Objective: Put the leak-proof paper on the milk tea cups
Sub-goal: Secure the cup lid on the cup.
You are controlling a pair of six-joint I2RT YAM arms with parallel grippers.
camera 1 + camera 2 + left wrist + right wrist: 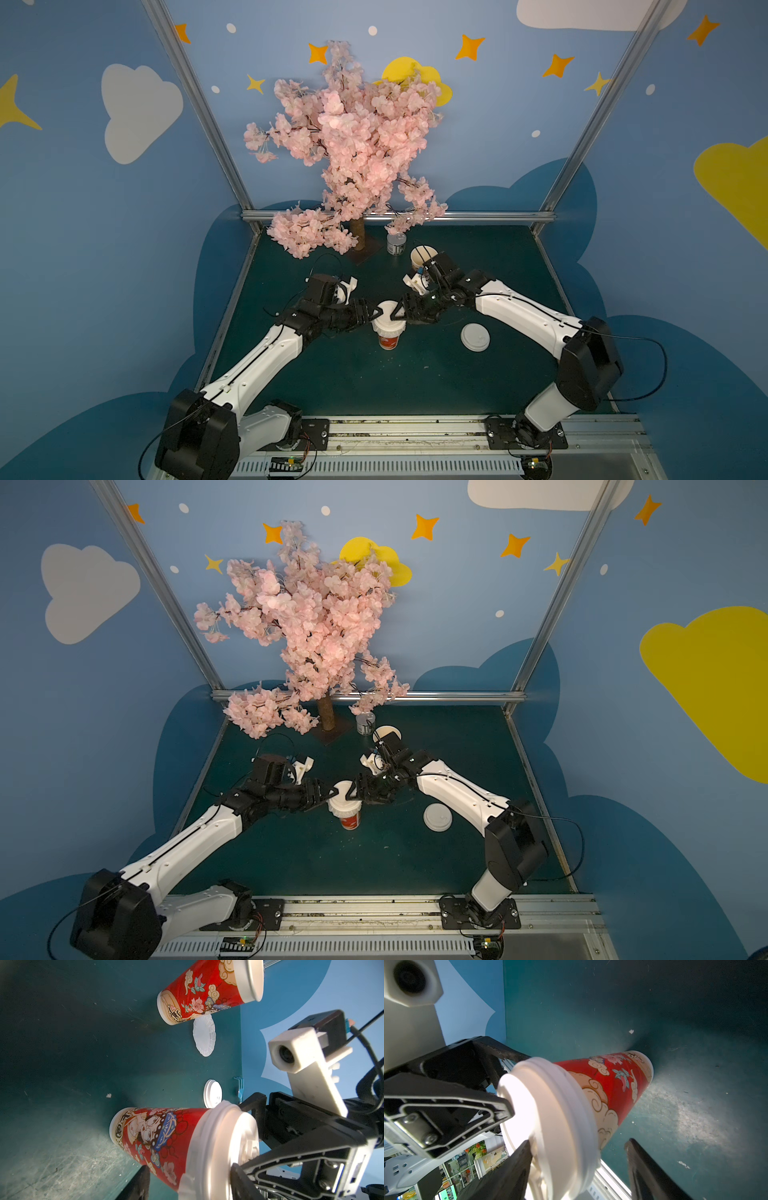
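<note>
Both top views: right arm (519,311) covers most of far cup (421,253).

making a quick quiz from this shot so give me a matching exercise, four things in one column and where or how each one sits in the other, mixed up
Things
1. near milk tea cup
2. leak-proof paper sheet
3. loose domed lid
4. small grey can

Places or states
a. flat on the mat beside the far cup
b. standing at the back by the tree trunk
c. capped with a white lid
d. lying alone on the mat near the right arm

Pairs: 1-c, 2-a, 3-d, 4-b
</note>
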